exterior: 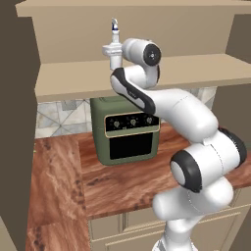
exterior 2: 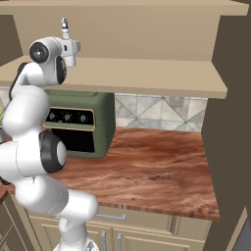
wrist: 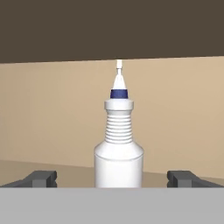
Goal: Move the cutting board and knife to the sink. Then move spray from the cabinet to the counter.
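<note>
Risk of tipping the slim white ribbed spray bottle [wrist: 118, 148] on the tan cabinet shelf [exterior: 206, 71] if the released, wide-spread pincer [wrist: 113, 178] flanking it closes off-centre.

We have the arm [exterior: 196, 147] folded up high, elbow bent, wrist level and reaching forward. Our gripper [wrist: 112, 178] is spread wide, its 2 fingertips [wrist: 41, 178] far apart and level with each other, touching nothing.
</note>
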### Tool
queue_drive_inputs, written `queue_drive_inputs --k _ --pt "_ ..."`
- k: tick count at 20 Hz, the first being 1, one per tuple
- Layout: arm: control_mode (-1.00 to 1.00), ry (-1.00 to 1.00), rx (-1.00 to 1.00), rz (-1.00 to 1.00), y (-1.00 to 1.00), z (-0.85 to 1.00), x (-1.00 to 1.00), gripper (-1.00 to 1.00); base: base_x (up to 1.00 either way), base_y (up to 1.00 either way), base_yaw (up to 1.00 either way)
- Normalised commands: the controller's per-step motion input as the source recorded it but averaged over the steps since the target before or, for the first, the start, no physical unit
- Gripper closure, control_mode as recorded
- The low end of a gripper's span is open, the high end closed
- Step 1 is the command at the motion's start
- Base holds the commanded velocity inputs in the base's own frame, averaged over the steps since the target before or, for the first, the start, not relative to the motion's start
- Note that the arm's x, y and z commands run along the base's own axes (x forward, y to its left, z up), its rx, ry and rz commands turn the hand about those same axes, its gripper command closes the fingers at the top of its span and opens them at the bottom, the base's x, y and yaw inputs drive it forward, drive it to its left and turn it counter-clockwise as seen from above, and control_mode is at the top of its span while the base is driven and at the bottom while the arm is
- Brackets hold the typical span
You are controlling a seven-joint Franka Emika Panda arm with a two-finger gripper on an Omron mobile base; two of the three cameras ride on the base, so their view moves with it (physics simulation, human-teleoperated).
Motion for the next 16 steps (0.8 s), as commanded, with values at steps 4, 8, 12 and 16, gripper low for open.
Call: queue_drive_inputs --k 4,8,12,16 --pt "-1.0 0.0 0.0 0.0 0.0 -0.04 0.11 -1.0 0.0 0.0 0.0" --pt "-1.0 0.02 0.0 0.0 0.08 -0.03 0.24 -1.0 0.0 0.0 0.0" --pt "-1.0 0.04 0.0 0.0 0.02 -0.07 0.27 -1.0 0.0 0.0 0.0" --pt "-1.0 0.01 0.0 0.0 0.0 -0.05 0.16 -1.0 0.0 0.0 0.0"
